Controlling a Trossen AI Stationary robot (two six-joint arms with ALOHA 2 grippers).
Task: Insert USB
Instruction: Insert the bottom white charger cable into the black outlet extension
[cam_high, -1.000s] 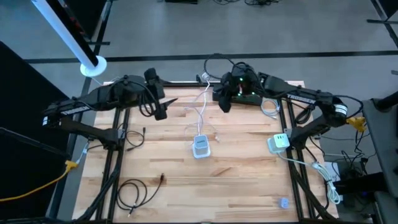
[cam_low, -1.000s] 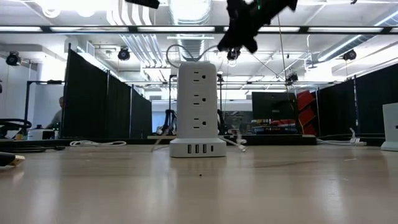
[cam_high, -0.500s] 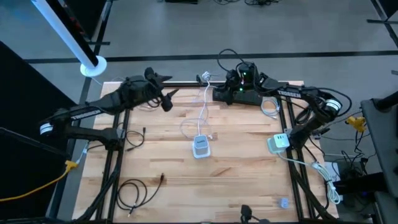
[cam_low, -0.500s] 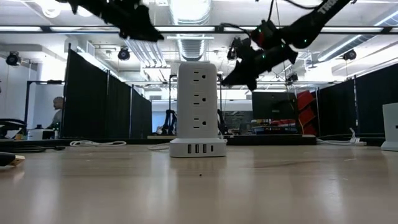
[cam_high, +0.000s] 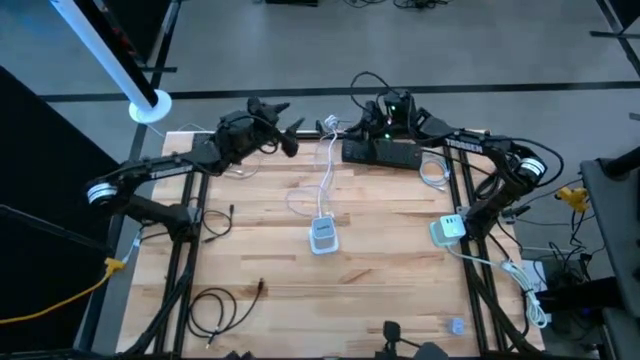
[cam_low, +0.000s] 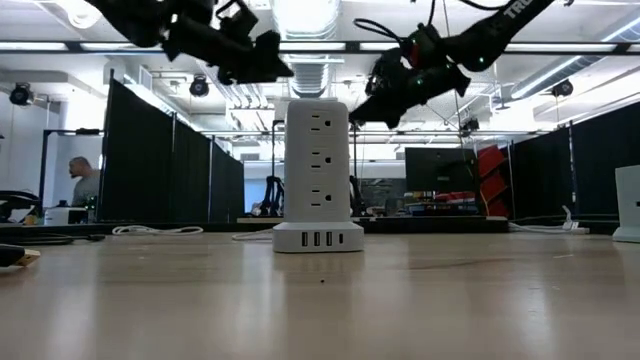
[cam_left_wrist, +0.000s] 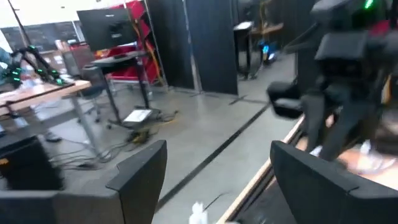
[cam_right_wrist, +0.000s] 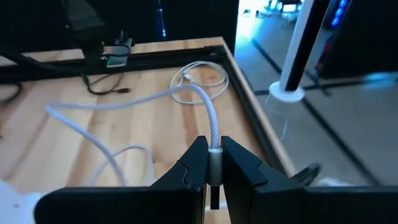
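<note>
The right end effector (cam_right_wrist: 213, 186), raised above the far edge of the wooden surface (cam_high: 380, 260), pinches the metal plug of a white braided USB cable (cam_right_wrist: 208, 121) between its pressed-together fingers (cam_right_wrist: 239, 165). The cable trails down across the boards toward the white power tower (cam_high: 322, 234), which stands upright near the middle of the surface (its row of USB ports (cam_low: 319, 239) faces the low camera, none occupied). The left end effector (cam_high: 285, 138) hovers over the far left part of the surface, fingers (cam_left_wrist: 140, 168) spread wide and holding nothing. A second white charger block (cam_high: 448, 229) sits at the right edge, and a loose black cable (cam_high: 215, 308) lies coiled near the front left corner.
</note>
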